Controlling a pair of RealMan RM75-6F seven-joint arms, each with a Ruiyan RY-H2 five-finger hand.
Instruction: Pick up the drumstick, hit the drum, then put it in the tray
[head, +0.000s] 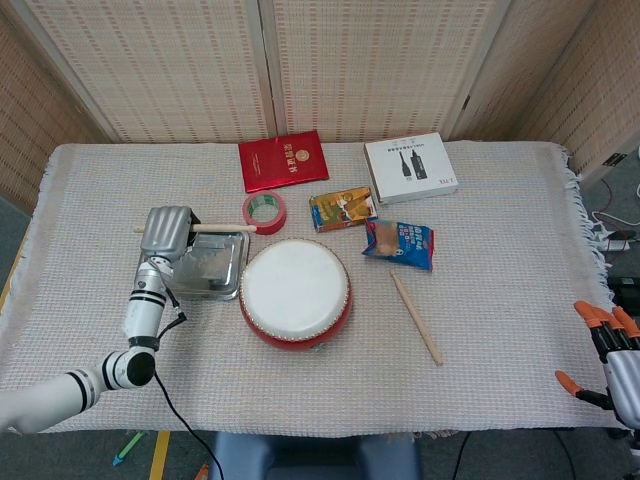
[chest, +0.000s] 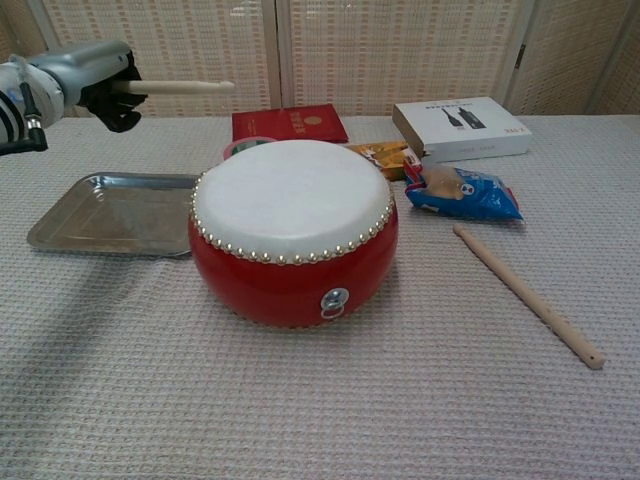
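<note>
My left hand (head: 166, 230) (chest: 92, 76) grips a wooden drumstick (head: 222, 228) (chest: 178, 87), held level in the air above the steel tray (head: 205, 275) (chest: 105, 213). The stick's tip points right, toward the red tape roll. The red drum (head: 295, 291) (chest: 292, 226) with a white skin stands just right of the tray, apart from the stick. A second drumstick (head: 416, 317) (chest: 525, 293) lies on the cloth right of the drum. My right hand (head: 618, 363) shows at the lower right edge of the head view, fingers spread, holding nothing.
Behind the drum lie a red tape roll (head: 264, 212), a red booklet (head: 283, 160) (chest: 290, 125), a snack pack (head: 342, 209), a blue snack bag (head: 399, 244) (chest: 462, 193) and a white box (head: 410, 167) (chest: 461, 127). A woven cloth (head: 500, 290) covers the table.
</note>
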